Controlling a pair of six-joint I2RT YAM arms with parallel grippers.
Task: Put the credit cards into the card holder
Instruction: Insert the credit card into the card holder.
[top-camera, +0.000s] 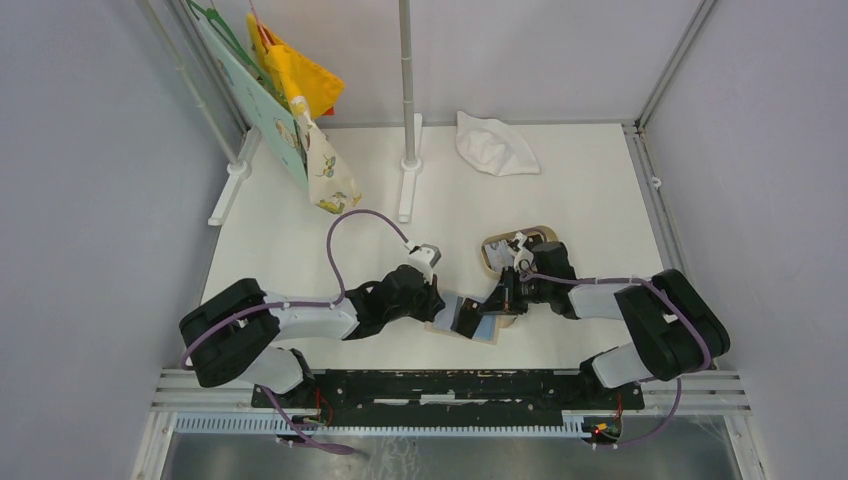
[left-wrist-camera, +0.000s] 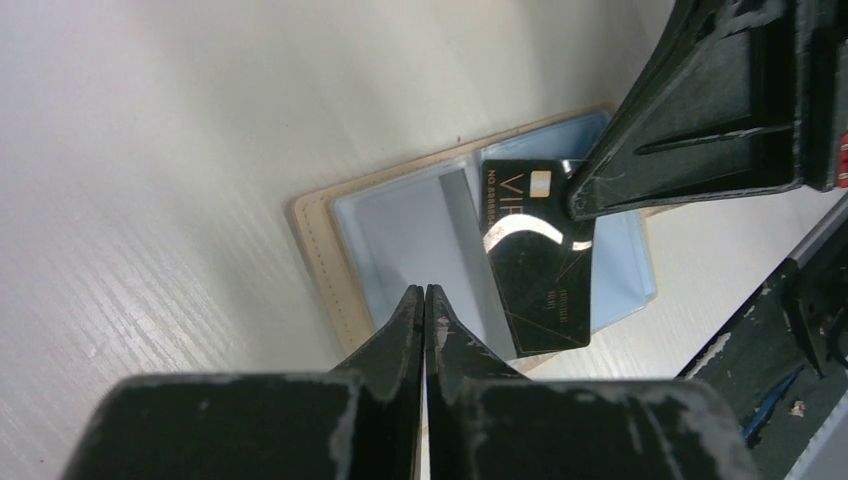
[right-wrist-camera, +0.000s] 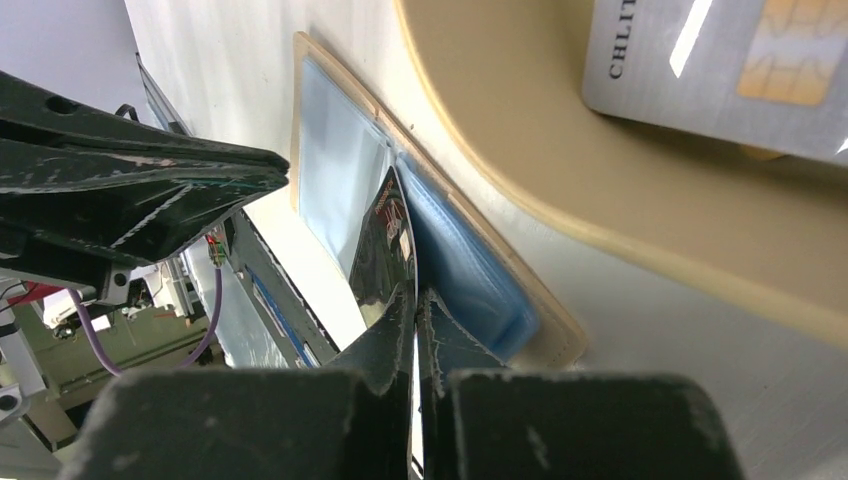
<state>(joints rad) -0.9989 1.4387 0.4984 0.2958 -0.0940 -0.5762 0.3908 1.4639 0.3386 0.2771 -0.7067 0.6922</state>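
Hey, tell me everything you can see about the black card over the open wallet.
The black card is a thin, glossy plastic rectangle with gold lettering, a small gold chip near one corner and a pale curved mark. The right claw is shut on one edge, holding it tilted over the light blue lining of the open card holder, near the middle fold. Whether its far edge has entered a pocket cannot be told.
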